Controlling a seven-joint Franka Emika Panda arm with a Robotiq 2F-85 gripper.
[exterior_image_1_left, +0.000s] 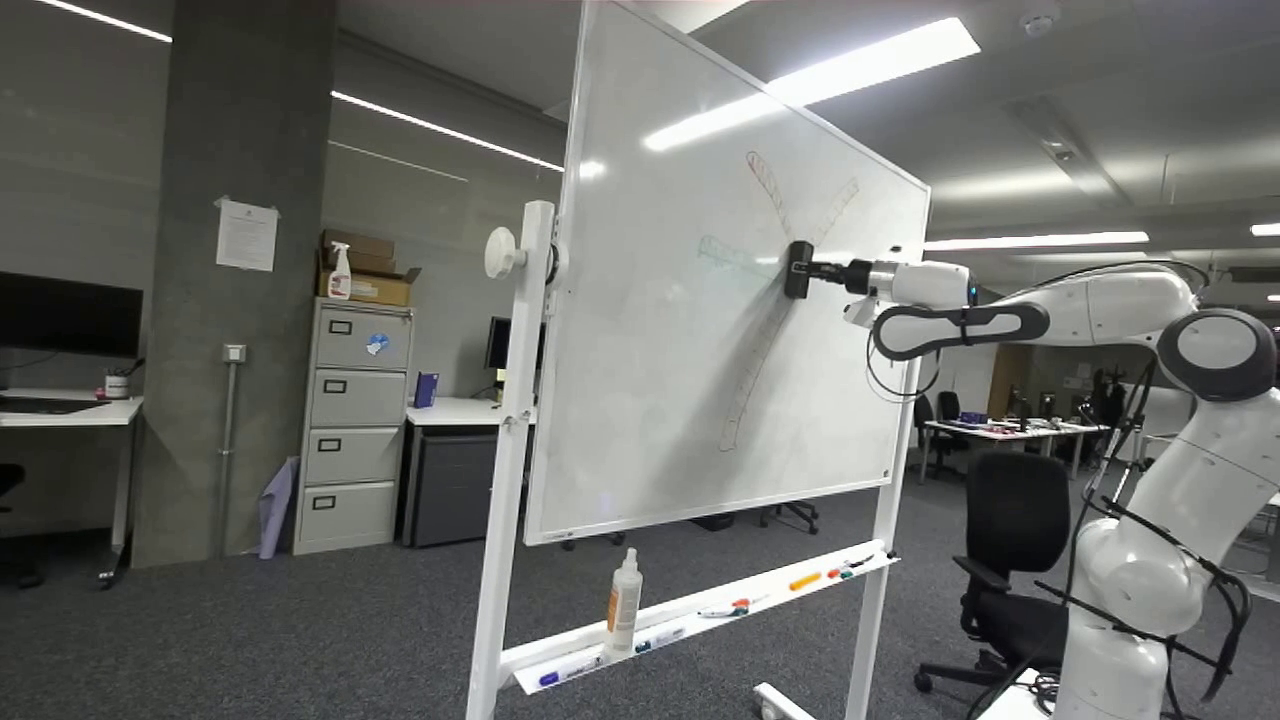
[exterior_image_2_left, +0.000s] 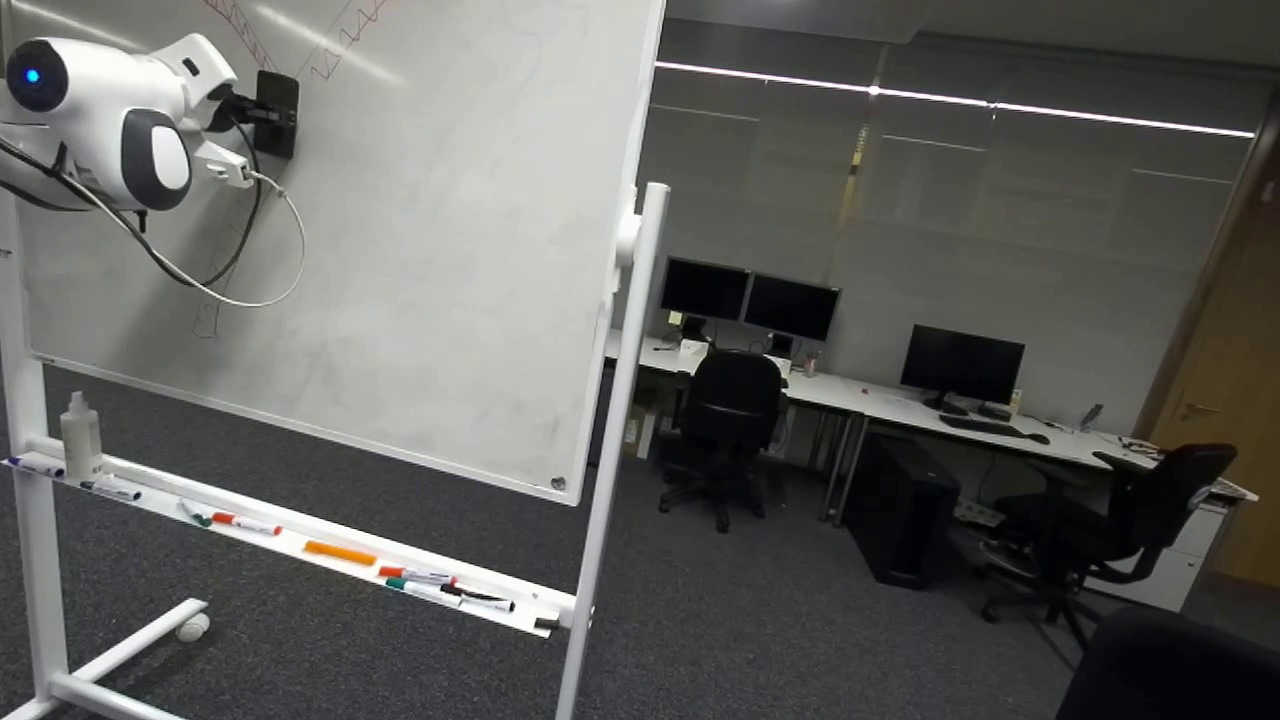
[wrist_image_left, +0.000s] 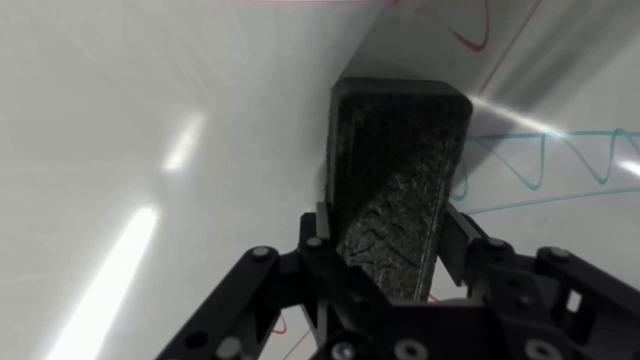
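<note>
Fingers clamped on the long sides of the eraser, held up at the board, probably so its broad face can sit flat; actual contact hard to confirm. Red lines and teal lines lead off around it. Below, pens and bottle on the tray, presumably for easy reach.

Your arm, one unit, white with dark trim: lower links rise, elbow bends, forearm runs nearly level in an exterior view. Your wrist: nearly level, blue light lit. Your gripper, one unit, black: points straight out from the wrist, two fingers clamped in a grip.
</note>
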